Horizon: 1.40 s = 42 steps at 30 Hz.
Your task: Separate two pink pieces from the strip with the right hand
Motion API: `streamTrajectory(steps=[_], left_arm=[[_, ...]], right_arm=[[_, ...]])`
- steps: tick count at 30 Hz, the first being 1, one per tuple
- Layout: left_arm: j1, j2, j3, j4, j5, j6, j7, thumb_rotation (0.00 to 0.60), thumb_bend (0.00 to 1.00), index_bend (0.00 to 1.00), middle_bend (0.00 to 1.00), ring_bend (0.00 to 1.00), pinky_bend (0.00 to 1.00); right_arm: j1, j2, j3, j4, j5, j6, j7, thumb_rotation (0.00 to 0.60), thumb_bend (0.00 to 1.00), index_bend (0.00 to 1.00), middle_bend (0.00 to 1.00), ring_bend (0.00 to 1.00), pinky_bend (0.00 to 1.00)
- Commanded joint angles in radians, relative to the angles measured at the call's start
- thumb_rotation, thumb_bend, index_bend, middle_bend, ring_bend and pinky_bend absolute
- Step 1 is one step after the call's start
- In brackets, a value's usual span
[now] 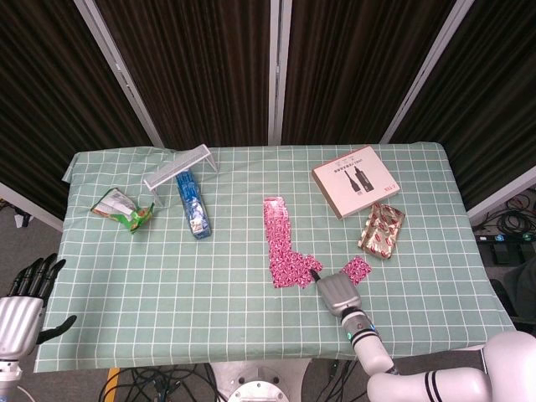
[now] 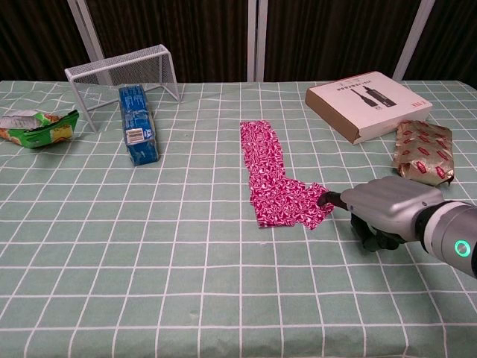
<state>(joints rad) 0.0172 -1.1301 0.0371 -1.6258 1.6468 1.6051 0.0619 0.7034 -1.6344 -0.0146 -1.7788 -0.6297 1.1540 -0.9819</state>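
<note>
The pink patterned strip point(image 1: 279, 239) point(image 2: 270, 175) lies mid-table, running away from me, with a separate pink piece at the right of its near end point(image 2: 292, 206). My right hand point(image 1: 337, 293) point(image 2: 393, 209) rests on the cloth just right of that end and presses on that piece with one fingertip point(image 2: 325, 199). Another loose pink piece point(image 1: 358, 268) lies beside the hand in the head view; the chest view hides it behind the hand. My left hand point(image 1: 28, 287) hangs off the table's near left corner, fingers spread, holding nothing.
A white wire rack point(image 1: 180, 166) point(image 2: 123, 74), a blue packet point(image 1: 193, 205) point(image 2: 138, 123) and a green snack bag point(image 1: 121, 209) point(image 2: 37, 127) sit at the back left. A flat box point(image 1: 354, 180) point(image 2: 369, 104) and a gold-red packet point(image 1: 382, 230) point(image 2: 423, 149) lie at the right.
</note>
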Motion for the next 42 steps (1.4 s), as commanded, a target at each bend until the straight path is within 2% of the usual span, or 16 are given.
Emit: streamTrajectory(steps=[1,10,13,27,32,36,39,40,41,42], left_arm=[[0.0,0.0,0.001,-0.002,0.002,-0.001,0.003,0.6,0.15,0.02,0.0,0.0,0.12],[-0.004,-0.001,0.001,-0.015,0.007,-0.006,0.021,0.6,0.15,0.02,0.0,0.0,0.12],[-0.004,-0.002,0.002,-0.017,0.009,-0.007,0.026,0.6,0.15,0.02,0.0,0.0,0.12],[0.0,0.003,0.004,-0.027,0.005,-0.006,0.032,0.6,0.15,0.02,0.0,0.0,0.12],[-0.001,0.004,0.003,-0.03,0.008,-0.004,0.035,0.6,0.15,0.02,0.0,0.0,0.12],[0.0,0.003,0.001,-0.033,0.014,0.003,0.038,0.6,0.15,0.02,0.0,0.0,0.12],[-0.001,0.001,-0.001,-0.033,0.017,0.005,0.04,0.6,0.15,0.02,0.0,0.0,0.12],[-0.002,0.0,-0.002,-0.032,0.017,0.006,0.041,0.6,0.15,0.02,0.0,0.0,0.12],[-0.002,-0.001,-0.002,-0.032,0.018,0.006,0.041,0.6,0.15,0.02,0.0,0.0,0.12],[-0.003,-0.002,-0.002,-0.032,0.019,0.006,0.041,0.6,0.15,0.02,0.0,0.0,0.12]], right_arm=[[-0.017,0.024,-0.031,-0.02,-0.024,0.01,0.018,0.6,1.0,0.1,0.9,0.82,0.72],[-0.086,0.111,-0.131,-0.094,-0.156,0.057,0.086,0.6,1.0,0.1,0.9,0.82,0.72],[-0.1,0.145,-0.155,-0.129,-0.164,0.038,0.115,0.6,1.0,0.1,0.9,0.82,0.72],[-0.157,0.276,-0.258,-0.229,-0.261,0.019,0.174,0.6,1.0,0.1,0.9,0.82,0.72],[-0.183,0.308,-0.262,-0.248,-0.327,0.045,0.211,0.6,1.0,0.1,0.9,0.82,0.72],[-0.242,0.309,-0.219,-0.22,-0.532,0.148,0.348,0.6,1.0,0.11,0.89,0.82,0.72],[-0.305,0.271,-0.18,-0.135,-0.76,0.296,0.49,0.6,1.0,0.14,0.89,0.81,0.72],[-0.328,0.248,-0.162,-0.077,-0.854,0.367,0.551,0.6,1.0,0.16,0.89,0.81,0.72],[-0.343,0.23,-0.149,-0.027,-0.916,0.419,0.59,0.6,0.96,0.17,0.86,0.78,0.71],[-0.354,0.216,-0.137,0.026,-0.967,0.463,0.62,0.6,0.85,0.18,0.79,0.71,0.67]])
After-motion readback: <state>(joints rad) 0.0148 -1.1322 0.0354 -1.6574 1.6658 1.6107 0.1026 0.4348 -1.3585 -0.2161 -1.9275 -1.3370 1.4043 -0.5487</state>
